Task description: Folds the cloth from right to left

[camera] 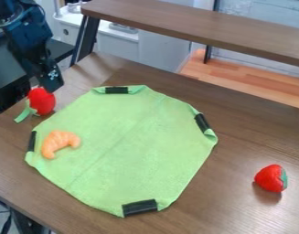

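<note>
The black gripper (49, 82) hangs at the upper left, outside the left edge of the cloth, just above a red toy. A light green cloth (133, 137) lies spread nearly flat on the wooden table, with a faint crease running across its middle. Black strips sit on its top, right, bottom and left edges, where small parts of the rim are turned over. An orange croissant-shaped toy (59, 143) rests on the cloth near its left edge.
Beside the cloth's upper left edge is the red toy (41, 101) with a green tail. A red strawberry toy (271, 178) sits on the table (237, 210) at the right. A raised brown shelf (194, 27) crosses behind the table.
</note>
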`<action>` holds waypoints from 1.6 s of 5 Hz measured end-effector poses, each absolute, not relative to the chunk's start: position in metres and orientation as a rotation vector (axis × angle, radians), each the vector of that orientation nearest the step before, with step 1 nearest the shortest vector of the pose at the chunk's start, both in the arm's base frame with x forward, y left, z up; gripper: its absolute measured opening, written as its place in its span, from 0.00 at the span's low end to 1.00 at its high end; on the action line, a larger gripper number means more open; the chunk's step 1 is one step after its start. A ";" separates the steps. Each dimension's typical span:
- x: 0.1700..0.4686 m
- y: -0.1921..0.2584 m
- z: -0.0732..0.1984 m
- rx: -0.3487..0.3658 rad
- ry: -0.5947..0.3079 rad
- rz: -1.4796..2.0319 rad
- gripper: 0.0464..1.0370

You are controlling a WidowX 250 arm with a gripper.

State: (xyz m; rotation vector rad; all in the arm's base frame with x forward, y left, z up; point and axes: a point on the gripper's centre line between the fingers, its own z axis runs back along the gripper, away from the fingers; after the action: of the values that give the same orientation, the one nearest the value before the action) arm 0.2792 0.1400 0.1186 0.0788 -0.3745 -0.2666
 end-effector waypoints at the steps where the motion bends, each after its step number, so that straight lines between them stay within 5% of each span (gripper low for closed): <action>1: 0.278 0.138 0.109 0.056 -0.351 -0.254 0.96; 4: 0.317 0.071 0.094 0.003 -0.343 0.097 0.96; 8: 0.404 -0.027 0.064 0.002 -0.492 0.433 0.96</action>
State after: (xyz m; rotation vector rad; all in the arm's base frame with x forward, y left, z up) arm 0.4036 -0.0274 0.0645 0.0017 -0.4916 0.4330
